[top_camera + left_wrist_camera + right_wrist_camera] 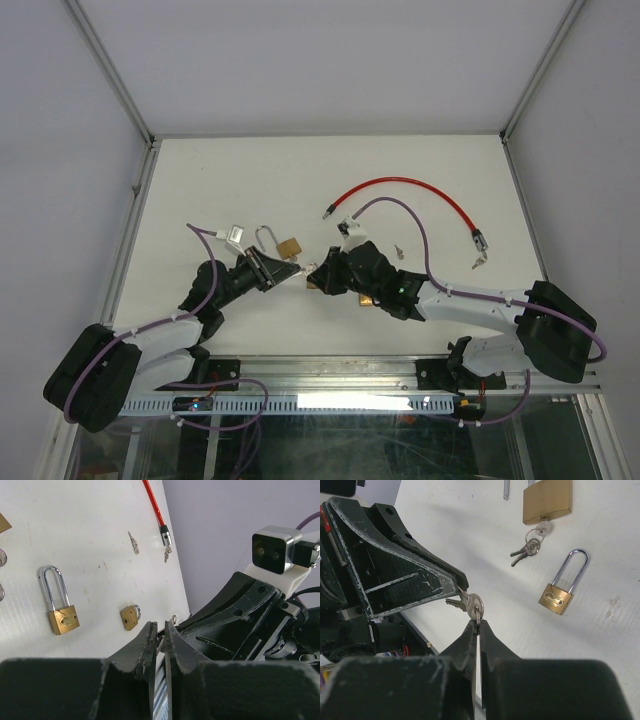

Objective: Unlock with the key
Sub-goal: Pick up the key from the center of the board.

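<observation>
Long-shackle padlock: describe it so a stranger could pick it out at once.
On the white table, look left of the red cable, near the middle. The brass padlock lies flat there. Unlike the small padlock nearby, it has a tall, narrow shackle.

The top edge cuts off the large brass padlock [547,502], hiding its shackle. The small silver key [472,601] has its blade partly behind the left jaws. Overhead, tiny metal keys [399,252] near the red looped cable [400,182] are too small to read.
</observation>
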Controlling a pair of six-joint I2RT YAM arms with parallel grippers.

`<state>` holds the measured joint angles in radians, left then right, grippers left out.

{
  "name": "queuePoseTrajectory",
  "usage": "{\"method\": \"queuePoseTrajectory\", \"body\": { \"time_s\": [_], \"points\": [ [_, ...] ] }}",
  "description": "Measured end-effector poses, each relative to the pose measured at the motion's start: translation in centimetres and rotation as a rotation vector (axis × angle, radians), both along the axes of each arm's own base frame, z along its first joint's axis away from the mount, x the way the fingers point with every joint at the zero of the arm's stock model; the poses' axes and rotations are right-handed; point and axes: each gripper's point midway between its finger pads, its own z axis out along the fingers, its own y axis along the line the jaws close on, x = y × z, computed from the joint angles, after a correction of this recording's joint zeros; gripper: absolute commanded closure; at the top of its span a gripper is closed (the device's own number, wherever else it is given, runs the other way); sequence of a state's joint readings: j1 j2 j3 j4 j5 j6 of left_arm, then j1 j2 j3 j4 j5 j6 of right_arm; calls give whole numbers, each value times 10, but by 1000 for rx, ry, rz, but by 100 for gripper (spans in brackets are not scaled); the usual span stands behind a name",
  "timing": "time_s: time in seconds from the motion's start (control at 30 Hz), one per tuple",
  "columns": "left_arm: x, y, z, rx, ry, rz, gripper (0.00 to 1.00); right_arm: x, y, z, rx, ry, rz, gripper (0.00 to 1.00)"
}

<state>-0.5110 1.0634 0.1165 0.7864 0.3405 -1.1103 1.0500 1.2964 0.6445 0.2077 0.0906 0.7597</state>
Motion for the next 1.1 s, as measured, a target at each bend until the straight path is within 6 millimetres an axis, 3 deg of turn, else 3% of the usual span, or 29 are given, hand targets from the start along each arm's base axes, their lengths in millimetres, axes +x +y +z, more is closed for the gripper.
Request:
{"method": "queuePoseTrajectory", "body": {
  "time_s": [0.13, 0.3, 0.53, 0.83, 0.9, 0.93, 1.1],
  "points": [
    [0, 0, 3, -5, -10, 1, 100, 0, 0, 0, -3, -4, 4, 100],
    [-1, 1, 11, -8, -47, 2, 100, -3, 1, -1, -13, -17, 32, 99],
    [3, 5, 15, 36, -82, 24, 100, -5, 5, 3, -26, -92, 92, 66],
    [25, 6, 43, 180, -154, 59, 100, 0, -9, 16, -112, -400, 203, 55],
    [27, 6, 46, 211, -163, 57, 100, 4, -11, 23, -124, -482, 214, 39],
    [29, 7, 47, 228, -168, 56, 100, 6, -11, 25, -136, -519, 220, 37],
    [33, 8, 53, 306, -236, 41, 100, 17, -17, 26, -226, -628, 245, 37]
  ]
}}
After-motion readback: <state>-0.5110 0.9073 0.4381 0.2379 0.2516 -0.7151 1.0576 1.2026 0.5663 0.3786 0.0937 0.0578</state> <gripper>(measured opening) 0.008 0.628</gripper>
